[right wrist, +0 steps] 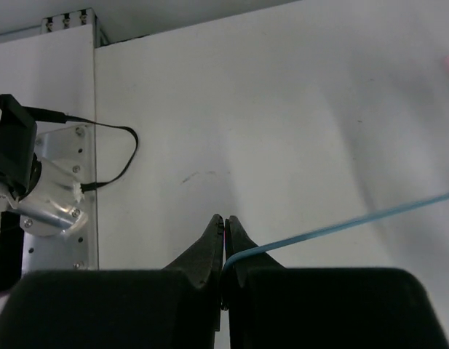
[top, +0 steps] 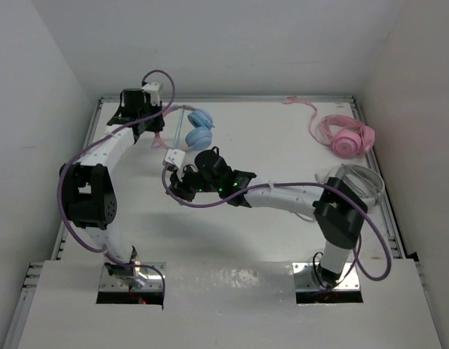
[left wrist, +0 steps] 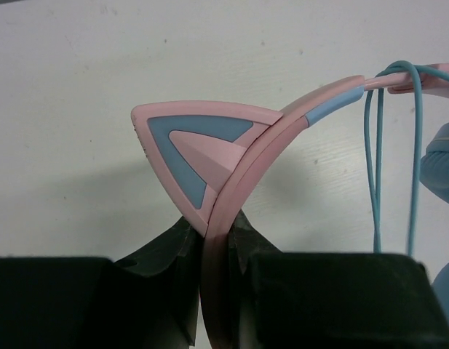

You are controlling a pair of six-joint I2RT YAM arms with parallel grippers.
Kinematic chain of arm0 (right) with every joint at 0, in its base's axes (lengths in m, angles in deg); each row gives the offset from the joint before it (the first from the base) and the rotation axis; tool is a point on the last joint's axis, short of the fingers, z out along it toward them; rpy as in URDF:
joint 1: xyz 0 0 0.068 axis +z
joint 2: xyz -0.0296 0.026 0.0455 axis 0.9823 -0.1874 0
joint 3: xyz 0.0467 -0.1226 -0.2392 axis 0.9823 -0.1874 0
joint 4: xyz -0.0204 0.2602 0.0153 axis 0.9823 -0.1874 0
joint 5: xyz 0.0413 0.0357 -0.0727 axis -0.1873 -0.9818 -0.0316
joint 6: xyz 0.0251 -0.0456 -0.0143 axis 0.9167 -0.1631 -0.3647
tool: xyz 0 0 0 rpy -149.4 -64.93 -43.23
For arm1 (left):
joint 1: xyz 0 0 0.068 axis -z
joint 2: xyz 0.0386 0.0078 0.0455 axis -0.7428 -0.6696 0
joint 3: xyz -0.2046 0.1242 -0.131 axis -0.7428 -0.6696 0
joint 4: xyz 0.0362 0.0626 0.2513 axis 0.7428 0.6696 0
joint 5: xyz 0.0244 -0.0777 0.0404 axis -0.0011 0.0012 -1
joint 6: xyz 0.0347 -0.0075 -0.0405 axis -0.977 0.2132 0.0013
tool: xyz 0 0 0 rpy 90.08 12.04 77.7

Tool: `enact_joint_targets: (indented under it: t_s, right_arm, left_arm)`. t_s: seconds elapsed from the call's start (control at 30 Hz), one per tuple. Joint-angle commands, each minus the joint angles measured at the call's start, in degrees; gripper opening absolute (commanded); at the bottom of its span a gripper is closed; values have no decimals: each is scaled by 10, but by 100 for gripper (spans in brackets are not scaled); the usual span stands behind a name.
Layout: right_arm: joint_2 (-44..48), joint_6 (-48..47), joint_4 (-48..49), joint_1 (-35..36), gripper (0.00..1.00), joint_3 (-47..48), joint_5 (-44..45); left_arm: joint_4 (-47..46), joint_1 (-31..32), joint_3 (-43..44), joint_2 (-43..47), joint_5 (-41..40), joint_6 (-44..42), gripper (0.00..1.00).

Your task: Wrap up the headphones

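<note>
The headphones (top: 200, 129) lie at the back left, light blue ear cups (left wrist: 441, 166) on a thin pink headband (left wrist: 260, 142) with a cat ear (left wrist: 191, 142). My left gripper (top: 153, 129) is shut on the headband just below the cat ear, as the left wrist view (left wrist: 213, 222) shows. The thin blue cable (left wrist: 413, 145) hangs looped over the headband. My right gripper (top: 175, 187) sits in front of the headphones and is shut on the cable (right wrist: 340, 224), which runs off taut to the right of its fingertips in the right wrist view (right wrist: 224, 222).
All-pink headphones (top: 344, 135) lie at the back right. Larger white-grey headphones (top: 359, 180) lie by the right arm's elbow. White walls enclose the table. The left arm's base mount (right wrist: 53, 207) shows at the near left.
</note>
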Motion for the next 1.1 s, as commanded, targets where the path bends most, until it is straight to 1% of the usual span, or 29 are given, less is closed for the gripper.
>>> enact_joint_targets:
  t_s: [0.0,0.03,0.07,0.1,0.17,0.2,0.27,0.3,0.33,0.37,0.4,0.53,0.57,0.63,0.7,0.77,0.83,0.93,0.97,1.0,1.07]
  right_arm:
    - [85,-56,-89,10,0,30,22]
    - [102,-91,-107,9,0,38,60]
    - [109,-102,-125,9,0,38,60]
    - [115,-116,-153,9,0,48,99]
    - [123,-145,-186,7,0,63,135]
    - [124,-155,-214,4,0,82,170]
    - [124,-194,-235,0,0,104,216]
    - [124,-211,-243,-4,0,108,272]
    - [123,-248,-243,-6,0,109,299]
    - [118,-263,-243,-17,0,114,325]
    - [113,-277,-243,-25,0,120,371]
    - [80,-334,-237,-71,0,149,433]
    - [73,-337,-235,-91,0,159,436]
    - [56,-351,-219,-112,0,164,441]
    - [45,-359,-187,-140,0,158,443]
    - [41,-358,-162,-164,0,152,419]
    - [38,-329,-141,-180,0,153,394]
    - [36,-267,-133,-219,0,166,314]
    - [36,-257,-127,-242,0,164,258]
    - [36,-234,-119,-252,0,160,234]
    - [38,-220,-97,-275,0,139,184]
  left_arm:
    - [-103,13,-10,14,-93,-90,0]
    - [-104,18,-14,17,-94,-103,0]
    - [-106,18,-18,17,-93,-118,0]
    - [-109,28,-23,23,-94,-148,0]
    - [-122,45,-48,33,-118,-185,0]
    - [-126,64,-59,44,-127,-225,0]
    - [-132,89,-88,55,-130,-256,0]
    - [-132,94,-97,65,-126,-277,0]
    - [-130,98,-111,70,-124,-285,0]
    - [-127,106,-116,73,-122,-290,0]
    - [-124,108,-122,79,-115,-300,0]
    - [-77,120,-117,88,-102,-302,0]
    - [-68,124,-115,91,-102,-301,0]
    - [-48,127,-112,101,-79,-297,0]
    - [-38,130,-117,119,-62,-296,0]
    - [-26,138,-123,138,-45,-296,0]
    - [-11,147,-129,149,-41,-294,0]
    - [11,167,-130,164,-34,-286,0]
    - [16,167,-129,171,-20,-278,0]
    - [25,167,-126,175,-15,-271,0]
    - [34,167,-118,185,0,-251,0]
